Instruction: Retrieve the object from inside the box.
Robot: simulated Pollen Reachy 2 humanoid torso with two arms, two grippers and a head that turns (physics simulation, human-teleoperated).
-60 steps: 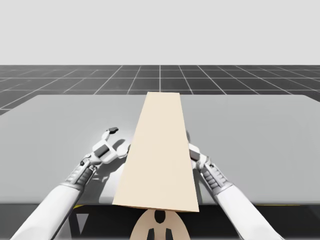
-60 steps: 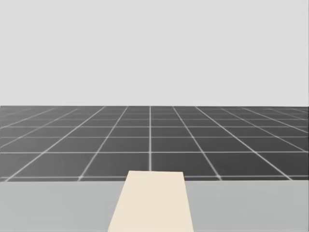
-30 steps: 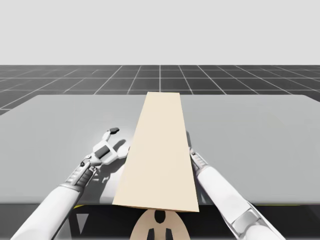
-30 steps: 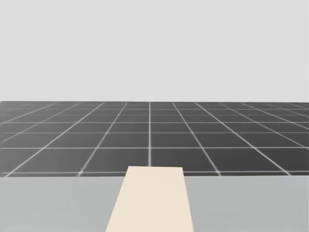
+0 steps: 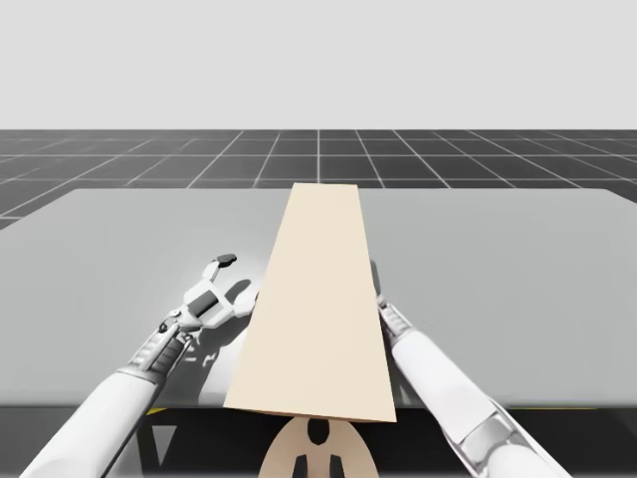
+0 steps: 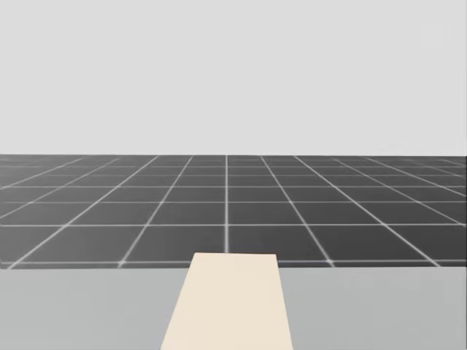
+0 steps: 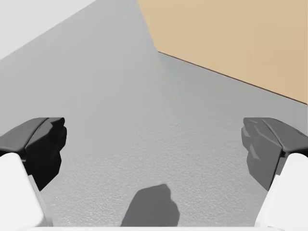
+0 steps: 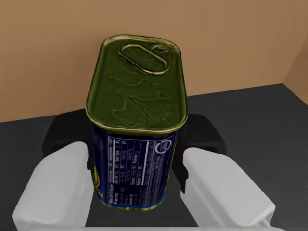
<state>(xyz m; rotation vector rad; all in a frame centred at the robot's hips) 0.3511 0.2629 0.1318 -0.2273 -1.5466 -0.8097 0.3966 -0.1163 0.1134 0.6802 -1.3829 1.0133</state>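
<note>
At centre frame in the high view, a tall tan box (image 5: 314, 319) stands on the grey bench (image 5: 518, 269), running from the lower middle up to mid-frame.

Left arm (image 5: 100, 408): enters from the lower left corner. The left jaws sit low over the bench just left of the box, apart from it. In the left wrist view the dark fingertips (image 7: 43, 144) stand wide apart, released, with bare bench between them. The box's tan wall lies ahead and off to one side.

Right arm (image 5: 438, 378): enters from the lower right corner. Its wrist disappears behind the box's right edge, so the right jaws are hidden in the high view.

In the right wrist view, a blue can (image 8: 137, 110) with rounded corners and a dark green lid sits between the white fingers (image 8: 57, 187). Both fingers press its sides, so the right jaws are clenched on the can. Tan walls stand behind the can and a dark floor lies beneath, so it is inside the box. I cannot tell whether it rests on that floor.

In the head view, the box top sits at the lower middle, with bench to either side.
</note>
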